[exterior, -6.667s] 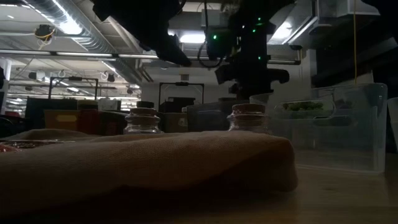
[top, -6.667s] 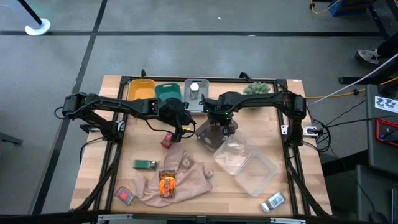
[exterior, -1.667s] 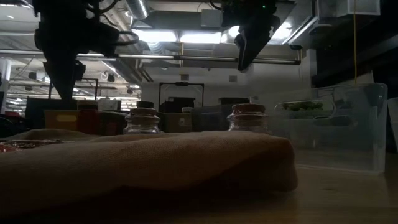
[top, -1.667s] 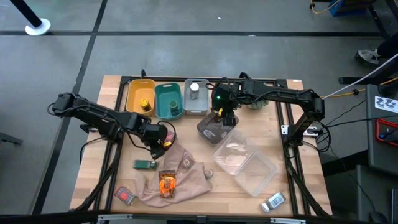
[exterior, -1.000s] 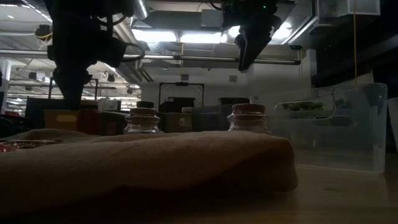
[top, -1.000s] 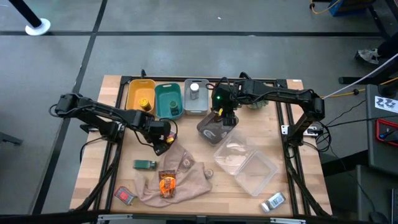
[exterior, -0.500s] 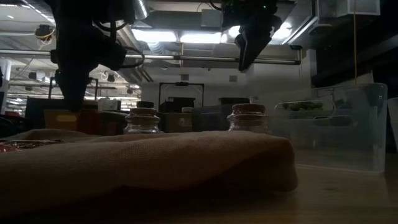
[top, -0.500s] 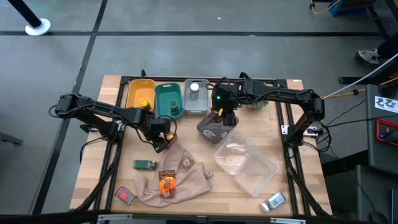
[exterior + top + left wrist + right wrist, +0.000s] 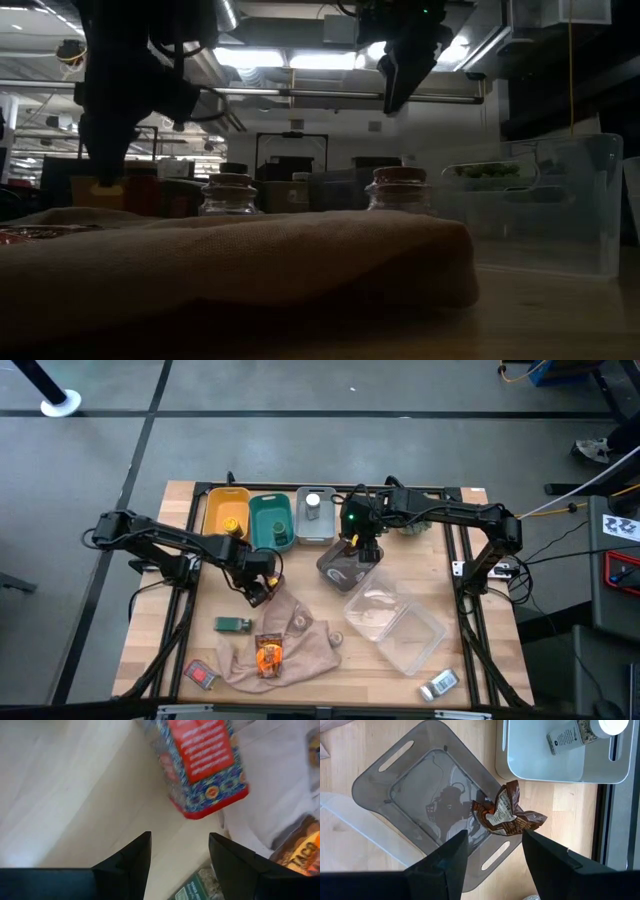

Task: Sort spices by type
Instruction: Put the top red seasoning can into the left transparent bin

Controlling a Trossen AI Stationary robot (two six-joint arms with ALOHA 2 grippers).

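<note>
My left gripper points down, open, just above a red-and-blue spice box that lies flat on the table at the edge of the beige cloth. Its fingers stand short of the box and nothing is between them. My right gripper hangs open and empty above a grey bin. In that bin lies a crumpled brown sachet. An orange sachet rests on the cloth. A green box, a red packet and a silver-capped jar lie on the table.
Yellow, green and white bins line the far edge; the white one holds a jar. A clear container sits right of the cloth. Two cork-topped jars stand by the cloth. A green plant ball lies far right.
My left gripper has turned far round, moved sideways and sunk to just above the red box, still open. My right gripper has risen and opened.
</note>
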